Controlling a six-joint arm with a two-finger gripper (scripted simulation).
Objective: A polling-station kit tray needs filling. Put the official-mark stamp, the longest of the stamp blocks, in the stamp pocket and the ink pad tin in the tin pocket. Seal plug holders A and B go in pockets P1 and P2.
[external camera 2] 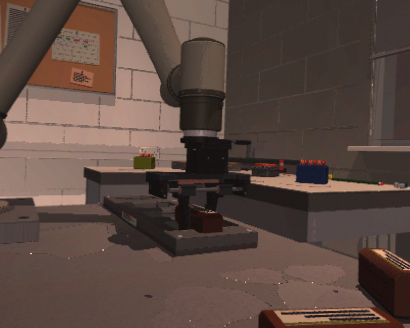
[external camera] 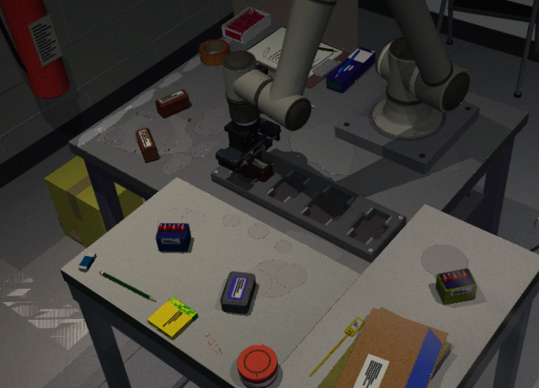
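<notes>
My gripper (external camera: 254, 160) (external camera 2: 198, 207) is low over the left end pocket of the dark kit tray (external camera: 308, 202) (external camera 2: 178, 225), and a brown stamp block (external camera: 261, 167) (external camera 2: 205, 220) sits between its fingers, down in that pocket. The tray's other three pockets are empty. Two more brown stamp blocks (external camera: 173, 102) (external camera: 147, 144) lie on the grey table to the left. The dark ink pad tin (external camera: 238, 291) lies on the near light table. A blue plug holder (external camera: 173, 236) (external camera 2: 312, 172) stands on that table too. An olive plug holder (external camera: 456, 286) (external camera 2: 144, 161) stands on the right table. The gripper is closed on the stamp block.
The light table's far edge (external camera: 270, 221) runs close along the tray's near side. On that table lie a pencil (external camera: 127, 286), an eraser (external camera: 87, 262), a yellow notepad (external camera: 172, 317) and a red button (external camera: 257, 365). The arm's base (external camera: 407, 119) stands right of the tray.
</notes>
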